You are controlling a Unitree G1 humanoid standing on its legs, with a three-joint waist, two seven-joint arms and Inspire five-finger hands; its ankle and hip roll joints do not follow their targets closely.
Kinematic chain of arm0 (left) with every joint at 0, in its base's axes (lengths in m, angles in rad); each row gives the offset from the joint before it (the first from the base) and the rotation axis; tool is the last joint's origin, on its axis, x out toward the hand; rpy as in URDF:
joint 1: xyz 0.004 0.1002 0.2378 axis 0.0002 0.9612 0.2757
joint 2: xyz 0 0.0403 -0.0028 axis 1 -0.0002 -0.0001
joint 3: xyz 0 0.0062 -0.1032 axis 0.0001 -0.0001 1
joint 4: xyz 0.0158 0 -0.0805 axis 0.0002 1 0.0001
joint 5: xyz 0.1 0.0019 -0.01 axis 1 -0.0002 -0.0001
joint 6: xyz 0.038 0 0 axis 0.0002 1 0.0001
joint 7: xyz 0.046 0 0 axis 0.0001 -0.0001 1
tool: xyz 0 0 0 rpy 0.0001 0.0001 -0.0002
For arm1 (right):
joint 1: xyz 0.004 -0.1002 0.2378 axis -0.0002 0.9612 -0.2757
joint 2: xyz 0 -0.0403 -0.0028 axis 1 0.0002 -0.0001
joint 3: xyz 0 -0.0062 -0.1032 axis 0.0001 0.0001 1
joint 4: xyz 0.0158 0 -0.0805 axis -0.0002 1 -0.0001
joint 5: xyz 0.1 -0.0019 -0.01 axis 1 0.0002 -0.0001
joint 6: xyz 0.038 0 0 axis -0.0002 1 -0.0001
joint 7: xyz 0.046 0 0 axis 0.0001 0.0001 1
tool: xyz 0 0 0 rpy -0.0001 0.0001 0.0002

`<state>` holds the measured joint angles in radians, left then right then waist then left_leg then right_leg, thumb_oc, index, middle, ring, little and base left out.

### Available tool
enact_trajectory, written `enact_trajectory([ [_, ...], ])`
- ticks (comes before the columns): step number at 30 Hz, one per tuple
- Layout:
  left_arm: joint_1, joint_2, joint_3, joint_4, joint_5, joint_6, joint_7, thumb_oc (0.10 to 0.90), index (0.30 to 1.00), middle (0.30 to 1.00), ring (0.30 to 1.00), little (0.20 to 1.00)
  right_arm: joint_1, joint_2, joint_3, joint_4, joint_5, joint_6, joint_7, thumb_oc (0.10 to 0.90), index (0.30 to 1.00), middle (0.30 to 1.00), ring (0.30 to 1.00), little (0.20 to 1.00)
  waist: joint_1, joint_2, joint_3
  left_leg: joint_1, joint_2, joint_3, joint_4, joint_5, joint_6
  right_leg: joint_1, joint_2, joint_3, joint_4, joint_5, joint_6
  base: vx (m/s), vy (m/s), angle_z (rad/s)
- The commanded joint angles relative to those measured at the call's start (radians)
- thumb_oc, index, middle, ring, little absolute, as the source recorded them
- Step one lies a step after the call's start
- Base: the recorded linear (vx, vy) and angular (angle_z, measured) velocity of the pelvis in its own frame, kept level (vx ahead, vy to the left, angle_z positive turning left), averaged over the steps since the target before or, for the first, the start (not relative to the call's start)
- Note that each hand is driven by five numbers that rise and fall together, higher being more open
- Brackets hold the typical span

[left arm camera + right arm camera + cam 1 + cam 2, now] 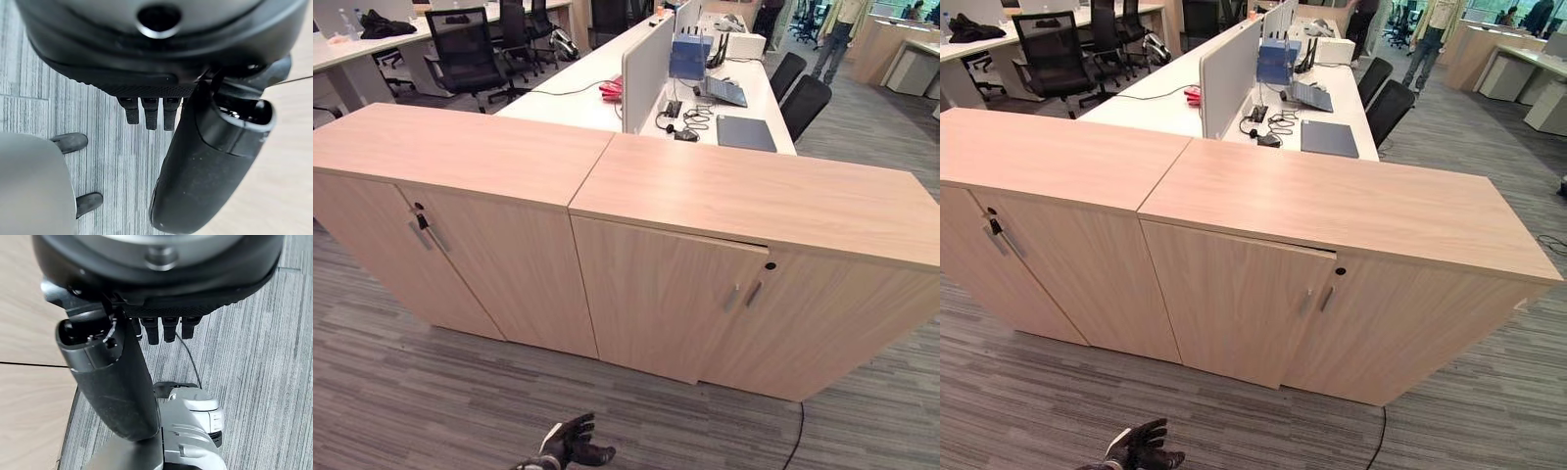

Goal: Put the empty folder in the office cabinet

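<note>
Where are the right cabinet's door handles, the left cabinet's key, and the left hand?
door handles [742,296], left eye view, on the metal pulls.
key [420,217], left eye view, hanging from the lock.
left hand [570,444], left eye view, on the palm.

The left robot hand [195,161] is glossy black with a thick rounded thumb and short ribbed fingers [150,111].

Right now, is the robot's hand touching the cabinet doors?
Apart. In the left eye view the left hand hangs over the carpet, with bare floor between it and the cabinet.
</note>
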<state>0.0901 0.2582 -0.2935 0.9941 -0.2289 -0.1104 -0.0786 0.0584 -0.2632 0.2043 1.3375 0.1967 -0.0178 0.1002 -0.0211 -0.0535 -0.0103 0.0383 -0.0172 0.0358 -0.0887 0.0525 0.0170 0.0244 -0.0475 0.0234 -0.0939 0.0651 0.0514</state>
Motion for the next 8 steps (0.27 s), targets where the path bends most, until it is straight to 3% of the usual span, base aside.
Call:
enact_trajectory([
  [1,-0.075,-0.004,0.031,0.031,-0.005,-0.04,-0.018,0.8,0.9,0.9,0.9,0.9,-0.056,-0.031,0.04,0.038,-0.027,-0.004,-0.005,0.8,0.9,0.9,0.9,0.9,-0.003,0.017,0.015,0.02,-0.018,-0.02,0.001,-0.116,0.004,0.031,0.023,-0.063,0.007,-0.071,0.044,0.0,0.017,-0.08],
  [8,-0.067,-0.008,0.063,0.063,-0.038,-0.031,-0.022,0.8,0.9,0.9,0.9,0.9,-0.05,-0.033,0.041,0.043,-0.035,0.001,-0.001,0.8,0.9,0.9,0.9,0.9,-0.003,0.02,0.01,0.024,-0.018,-0.02,0.001,-0.117,0.004,0.034,0.025,-0.064,0.007,-0.073,0.042,0.0,0.005,-0.04],
])
